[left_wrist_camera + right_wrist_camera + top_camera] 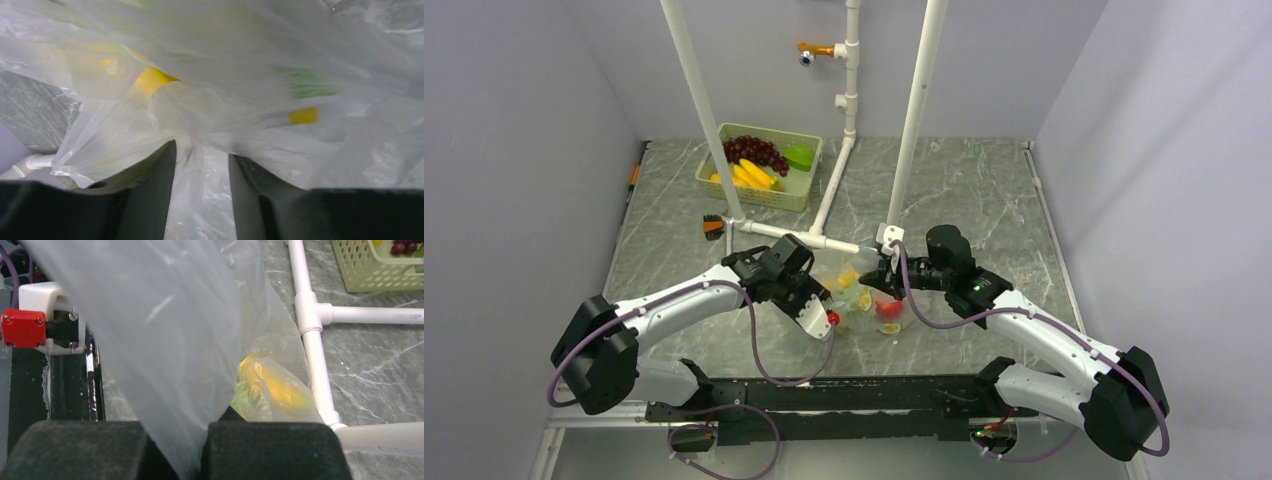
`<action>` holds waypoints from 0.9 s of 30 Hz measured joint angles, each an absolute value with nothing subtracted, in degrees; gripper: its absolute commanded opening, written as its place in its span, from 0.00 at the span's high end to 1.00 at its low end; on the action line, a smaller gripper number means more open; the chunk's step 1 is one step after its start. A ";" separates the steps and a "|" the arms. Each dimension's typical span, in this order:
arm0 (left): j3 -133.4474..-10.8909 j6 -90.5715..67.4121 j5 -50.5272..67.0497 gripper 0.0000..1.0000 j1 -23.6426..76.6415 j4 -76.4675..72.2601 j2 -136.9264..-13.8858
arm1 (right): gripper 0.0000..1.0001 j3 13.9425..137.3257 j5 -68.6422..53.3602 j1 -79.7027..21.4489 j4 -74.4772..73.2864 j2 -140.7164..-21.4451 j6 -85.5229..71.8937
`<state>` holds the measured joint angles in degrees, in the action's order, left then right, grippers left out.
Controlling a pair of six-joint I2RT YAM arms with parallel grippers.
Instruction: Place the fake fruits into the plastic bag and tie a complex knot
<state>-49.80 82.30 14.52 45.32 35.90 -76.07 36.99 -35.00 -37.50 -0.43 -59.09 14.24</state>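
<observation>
Listing what you have before you: plastic bag (pixel 864 297), crumpled at mid-bench (pixel 984 200) between both claws, with yellow and red fake fruits (pixel 889 308) showing inside. Right claw (pixel 192 440): clamped on a sheet of bag film. Left claw (pixel 202 152): film runs between slightly parted fingers; whether it pinches, you cannot tell. Far left: green basket (pixel 754 196) holding grapes (pixel 754 150) and bananas (pixel 749 173).

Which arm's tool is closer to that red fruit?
Right. The right tool sits just up-left of the red fruit; the left tool is farther off to its left.
</observation>
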 measured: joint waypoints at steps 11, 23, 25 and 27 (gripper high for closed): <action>-56.71 63.99 27.62 1.00 39.31 34.26 -72.53 | 1.00 36.99 -34.02 -37.50 -2.57 -59.09 15.77; -53.56 19.27 52.27 0.88 14.81 11.90 -57.56 | 1.00 36.80 -30.70 -37.41 -6.00 -58.92 17.89; -50.33 13.91 53.95 0.62 10.59 9.45 -56.73 | 1.00 36.80 -30.04 -37.15 -6.76 -58.92 18.02; -48.47 12.08 55.29 0.41 7.70 10.66 -56.21 | 1.00 36.80 -29.85 -36.91 -7.38 -58.92 18.06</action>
<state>-48.47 12.08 55.29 7.70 10.66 -56.21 36.80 -29.85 -36.91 -7.38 -58.92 18.06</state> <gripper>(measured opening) 0.332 0.010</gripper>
